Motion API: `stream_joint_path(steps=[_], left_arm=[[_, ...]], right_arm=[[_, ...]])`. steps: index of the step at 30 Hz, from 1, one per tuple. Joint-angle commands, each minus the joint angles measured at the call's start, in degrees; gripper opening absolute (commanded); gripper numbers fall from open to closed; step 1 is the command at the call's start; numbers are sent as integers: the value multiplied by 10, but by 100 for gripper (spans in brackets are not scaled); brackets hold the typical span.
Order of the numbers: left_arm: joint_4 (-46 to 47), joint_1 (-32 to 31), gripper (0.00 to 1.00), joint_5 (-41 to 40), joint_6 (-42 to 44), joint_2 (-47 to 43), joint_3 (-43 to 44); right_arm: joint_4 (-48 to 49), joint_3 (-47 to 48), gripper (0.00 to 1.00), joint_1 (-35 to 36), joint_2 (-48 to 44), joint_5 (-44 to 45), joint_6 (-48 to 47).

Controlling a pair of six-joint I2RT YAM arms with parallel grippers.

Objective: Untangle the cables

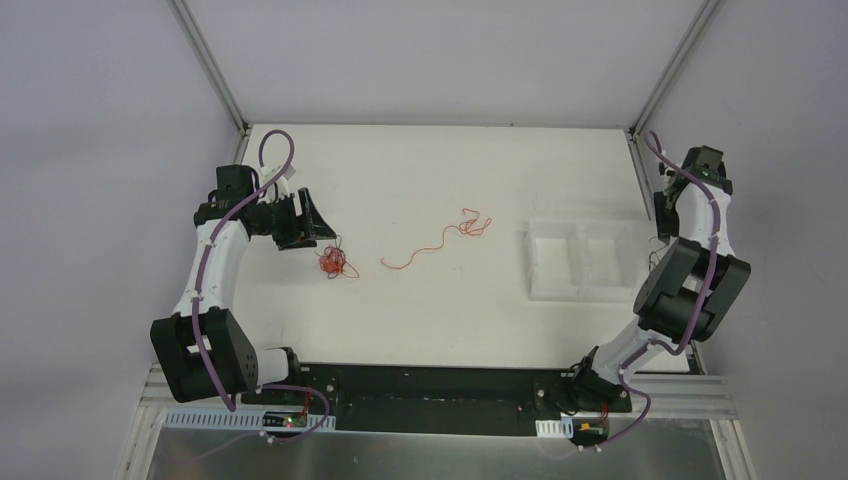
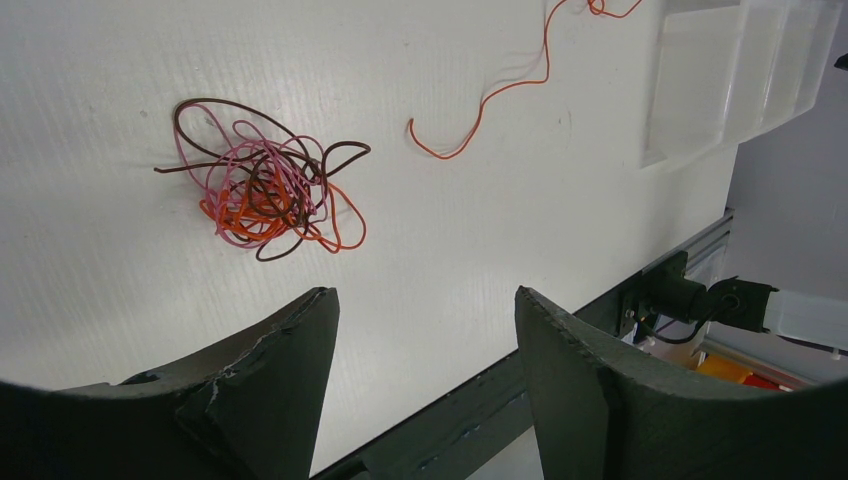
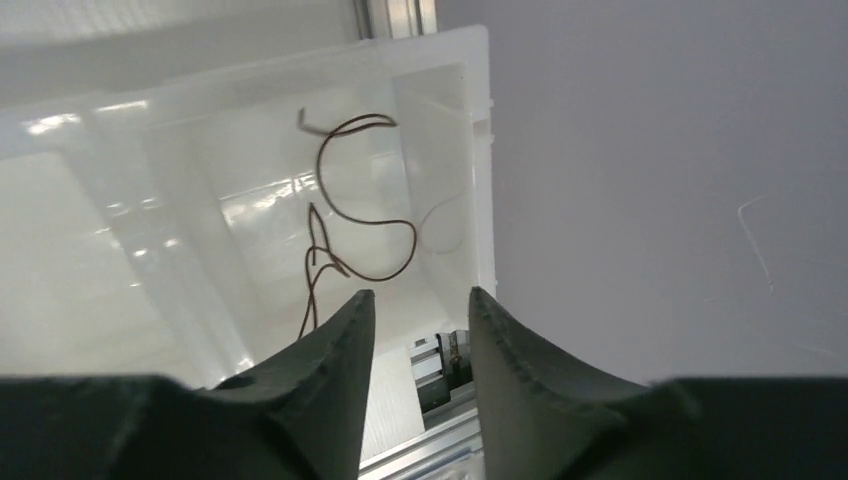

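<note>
A small wad of cables (image 1: pixel 335 262), orange, pink and dark brown, lies on the white table left of centre. In the left wrist view the wad (image 2: pixel 265 190) lies ahead and to the left of my open, empty left gripper (image 2: pixel 425 300). In the top view the left gripper (image 1: pixel 305 225) hovers just up-left of the wad. One loose orange strand (image 1: pixel 440 240) lies apart near the middle and also shows in the left wrist view (image 2: pixel 480 100). My right gripper (image 3: pixel 420 295) is open and empty above a dark brown wire (image 3: pixel 360 215) lying in a clear tray (image 3: pixel 440 60).
The clear three-compartment tray (image 1: pixel 585 260) stands at the right of the table, next to the right arm (image 1: pixel 690 280). Its edge shows in the left wrist view (image 2: pixel 740 70). A black rail (image 1: pixel 440 385) runs along the near edge.
</note>
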Motion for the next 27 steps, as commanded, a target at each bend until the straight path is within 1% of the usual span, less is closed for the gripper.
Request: stream_joint_path(steps=[1, 3, 4, 5, 7, 10, 12, 15, 17, 19, 21, 24, 26, 27], left_arm=[[1, -4, 67, 17, 7, 1, 18], [2, -8, 68, 21, 7, 1, 17], [2, -10, 69, 22, 7, 1, 17], [2, -14, 70, 24, 7, 0, 19], [2, -21, 71, 28, 6, -1, 22], [3, -31, 74, 39, 5, -5, 26], [3, -37, 76, 42, 5, -10, 28], [3, -43, 81, 41, 11, -25, 26], [3, -44, 81, 35, 14, -34, 23], [3, -44, 81, 30, 12, -40, 19], [3, -44, 81, 26, 7, -42, 16], [3, -44, 81, 22, -2, -42, 14], [4, -44, 80, 19, -8, -44, 14], [5, -44, 80, 19, -12, -43, 15]], right_arm=[[-93, 72, 49, 26, -52, -87, 46], [-147, 108, 59, 47, -67, -141, 72], [-173, 126, 65, 60, -71, -185, 91], [-192, 140, 69, 75, -74, -230, 105], [-215, 158, 73, 117, -75, -275, 136], [-214, 167, 76, 203, -68, -308, 189], [-197, 170, 79, 278, -55, -306, 225], [-162, 178, 83, 374, -20, -277, 253], [-145, 195, 86, 428, 26, -244, 262], [-136, 223, 91, 472, 75, -210, 281], [-137, 257, 92, 502, 124, -187, 318], [-146, 306, 92, 526, 190, -170, 374], [-150, 328, 99, 538, 222, -165, 400], [-150, 336, 100, 544, 235, -140, 410]])
